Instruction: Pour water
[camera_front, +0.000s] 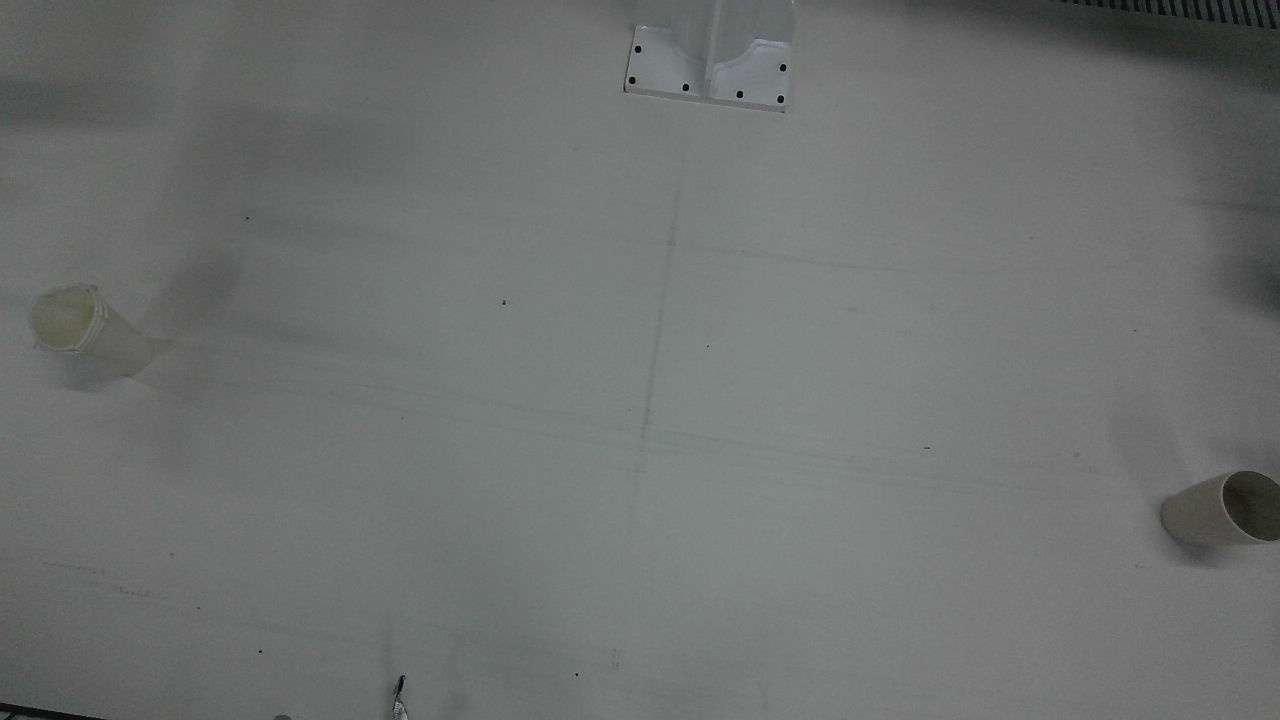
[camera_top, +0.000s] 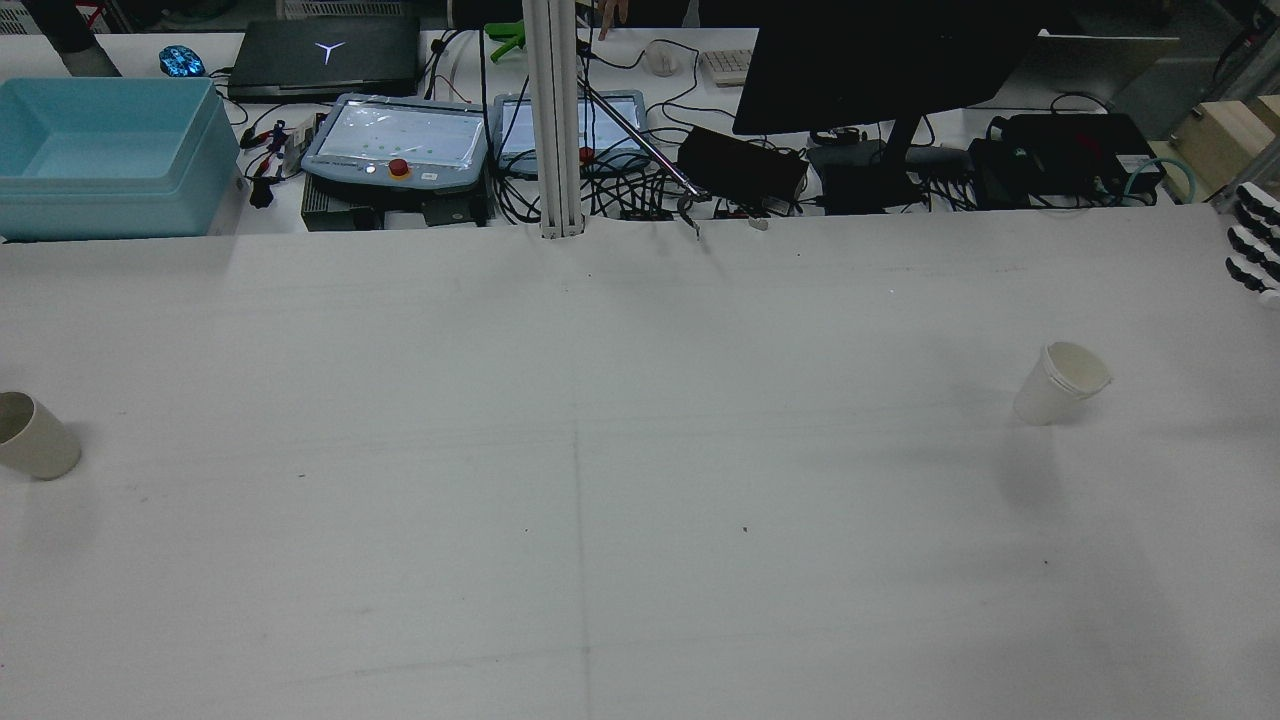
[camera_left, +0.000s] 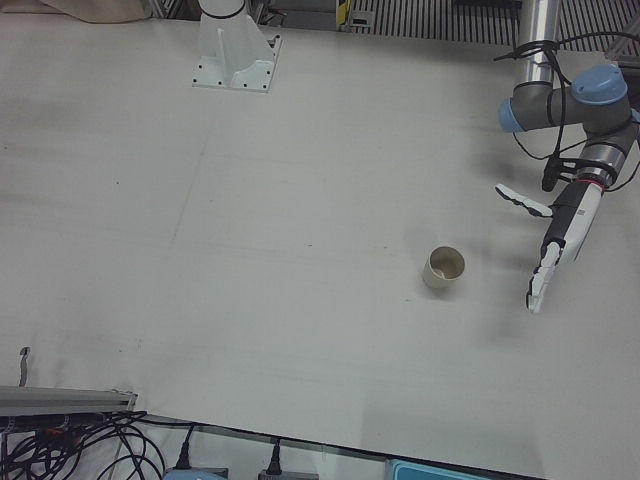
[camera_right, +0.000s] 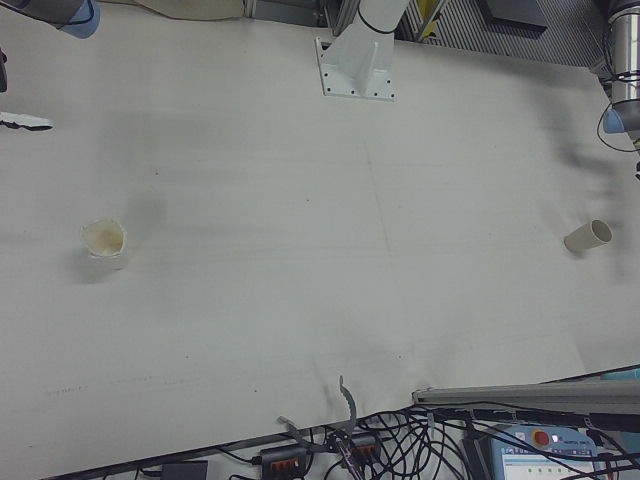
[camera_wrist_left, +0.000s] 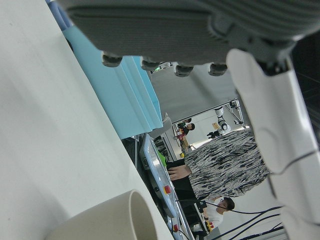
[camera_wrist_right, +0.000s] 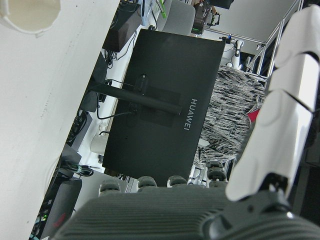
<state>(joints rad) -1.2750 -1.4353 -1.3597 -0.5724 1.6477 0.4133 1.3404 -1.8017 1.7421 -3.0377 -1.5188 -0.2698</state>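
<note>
Front view first: the white table (camera_front: 640, 400) carries two cups, well apart. On the view's left stands a white paper cup (camera_front: 85, 330), pale inside, contents impossible to judge. At the far right edge sits a beige cup (camera_front: 1222, 508), its inside dark; whether it holds anything, no telling.

Rear view now: the beige cup is at the left edge, the white paper cup on the right, upright, and the right hand (camera_top: 1256, 252) peeks in at the right edge, fingertips spread, nothing held. Beyond the table, a blue bin (camera_top: 110, 155) looks bare inside.

Left-front view: the left hand (camera_left: 552, 250) hovers just beside the beige cup, fingers stretched wide, apart from it, holding nothing.

Right-front view: paper cup near left, beige cup far right; a white finger and part of the arm show at the left edge.

Left hand view: the beige cup's rim close below, the hand clear of it.

Right hand view: the paper cup's rim in the top-left corner, a black monitor (camera_wrist_right: 160, 105) behind.
</note>
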